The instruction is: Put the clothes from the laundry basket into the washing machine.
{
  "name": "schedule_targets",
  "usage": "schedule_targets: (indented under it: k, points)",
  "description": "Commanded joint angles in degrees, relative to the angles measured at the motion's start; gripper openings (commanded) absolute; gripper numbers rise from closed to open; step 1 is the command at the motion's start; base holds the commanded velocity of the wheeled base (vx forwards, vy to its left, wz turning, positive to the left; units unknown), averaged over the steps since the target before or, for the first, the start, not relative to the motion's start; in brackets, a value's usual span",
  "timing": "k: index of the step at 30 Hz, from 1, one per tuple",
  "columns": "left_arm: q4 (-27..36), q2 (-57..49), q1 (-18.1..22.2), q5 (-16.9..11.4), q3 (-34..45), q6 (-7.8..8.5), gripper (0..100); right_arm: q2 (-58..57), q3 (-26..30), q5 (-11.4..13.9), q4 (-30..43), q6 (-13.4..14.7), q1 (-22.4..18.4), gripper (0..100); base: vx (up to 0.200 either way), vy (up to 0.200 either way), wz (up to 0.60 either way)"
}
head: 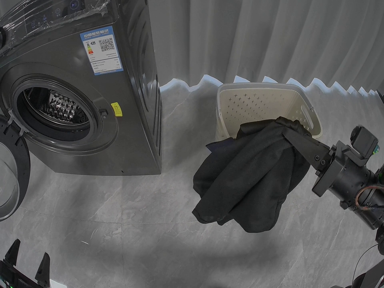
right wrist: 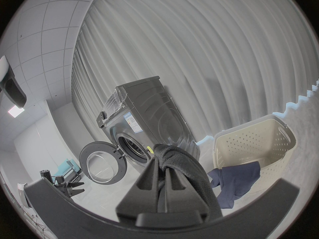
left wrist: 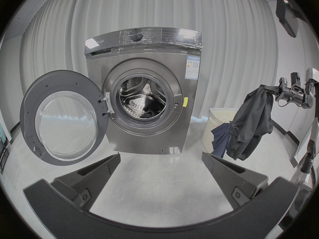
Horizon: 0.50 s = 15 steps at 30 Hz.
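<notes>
In the head view, your right gripper [head: 298,139] sits on the right, its jaws closed tight on the top fold of a black garment [head: 248,177]. The garment hangs free below the jaws, clear of the grey floor [head: 120,205], in front of the cream laundry basket [head: 264,105]. A corner of a dark blue garment [head: 218,145] shows at the basket's near rim. The washing machine [head: 80,101] stands well apart on the left, its round door [head: 10,173] swung open. Your left gripper [head: 28,261] is low at the near left, its jaws parted and holding nothing.

In the left wrist view, the left gripper's two fingers spread wide over bare floor, facing the open drum [left wrist: 143,97]. A small dark item [left wrist: 149,113] lies inside the drum. Off to the side, the black garment dangles from the right gripper, beside the basket.

In the right wrist view, the right gripper's fingers press together with black fabric pinched between them; the cloth bunches over the fingertips and falls away on one side. Beyond, the dark blue garment drapes over the basket's rim, partly inside and partly out.
</notes>
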Motion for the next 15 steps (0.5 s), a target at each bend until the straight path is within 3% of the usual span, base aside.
schedule_targets:
  k: [1, 15]
  points:
    - [-0.01, -0.4, 0.0, 0.02, 0.92, -0.01, 100, 0.09, -0.12, -0.09, 0.0, -0.01, -0.15, 0, 0.0, 0.2, 0.0]
    - [-0.01, -0.4, 0.0, 0.02, 0.92, -0.01, 100, 0.0, -0.21, -0.97, 0.0, -0.01, -0.24, 0, 0.0, 0.2, 0.0]
